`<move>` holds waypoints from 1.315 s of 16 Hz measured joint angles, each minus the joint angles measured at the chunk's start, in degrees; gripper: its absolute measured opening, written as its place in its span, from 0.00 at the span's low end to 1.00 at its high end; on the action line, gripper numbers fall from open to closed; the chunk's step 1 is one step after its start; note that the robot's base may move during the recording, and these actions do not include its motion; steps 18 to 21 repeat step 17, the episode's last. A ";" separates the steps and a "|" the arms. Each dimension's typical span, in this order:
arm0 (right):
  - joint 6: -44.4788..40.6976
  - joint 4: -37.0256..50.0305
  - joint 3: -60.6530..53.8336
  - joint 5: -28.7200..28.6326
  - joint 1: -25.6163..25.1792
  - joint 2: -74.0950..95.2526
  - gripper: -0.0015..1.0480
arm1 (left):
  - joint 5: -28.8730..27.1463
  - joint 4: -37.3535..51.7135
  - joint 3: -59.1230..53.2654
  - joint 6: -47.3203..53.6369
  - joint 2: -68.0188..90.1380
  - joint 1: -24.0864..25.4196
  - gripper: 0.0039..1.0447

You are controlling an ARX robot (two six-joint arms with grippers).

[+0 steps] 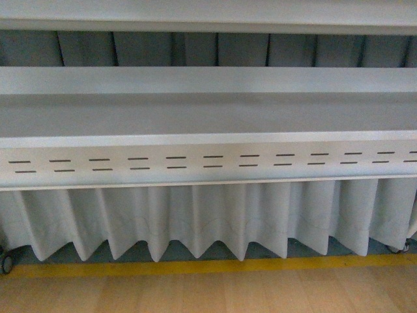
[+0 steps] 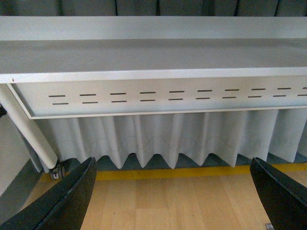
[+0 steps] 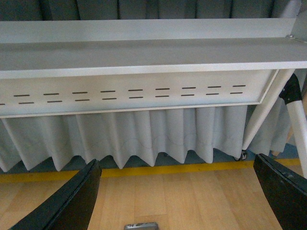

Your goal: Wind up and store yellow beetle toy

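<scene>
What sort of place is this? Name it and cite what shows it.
Probably a lab or staged workspace: a white shelf unit with a slotted front panel, a pleated white skirt below, and a wood floor edged with yellow tape.

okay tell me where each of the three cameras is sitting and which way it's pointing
Front view: on the robot's body, facing a white shelf with a slotted panel, pleated curtain and yellow floor stripe; no arm shows.
Left wrist view: on the left arm, facing the same shelf; left gripper fingers wide apart, empty.
Right wrist view: on the right arm, facing likewise; right gripper open, empty.
All share the shelf, curtain and stripe. No yellow beetle toy is visible.
</scene>
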 joint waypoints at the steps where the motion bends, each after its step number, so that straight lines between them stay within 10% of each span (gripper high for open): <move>1: 0.00 0.00 0.00 0.00 0.00 0.00 0.94 | 0.00 0.00 0.00 -0.02 0.00 0.00 0.94; 21: 0.00 0.00 0.00 0.00 0.00 0.00 0.94 | 0.00 0.02 0.00 -0.02 0.00 0.00 0.94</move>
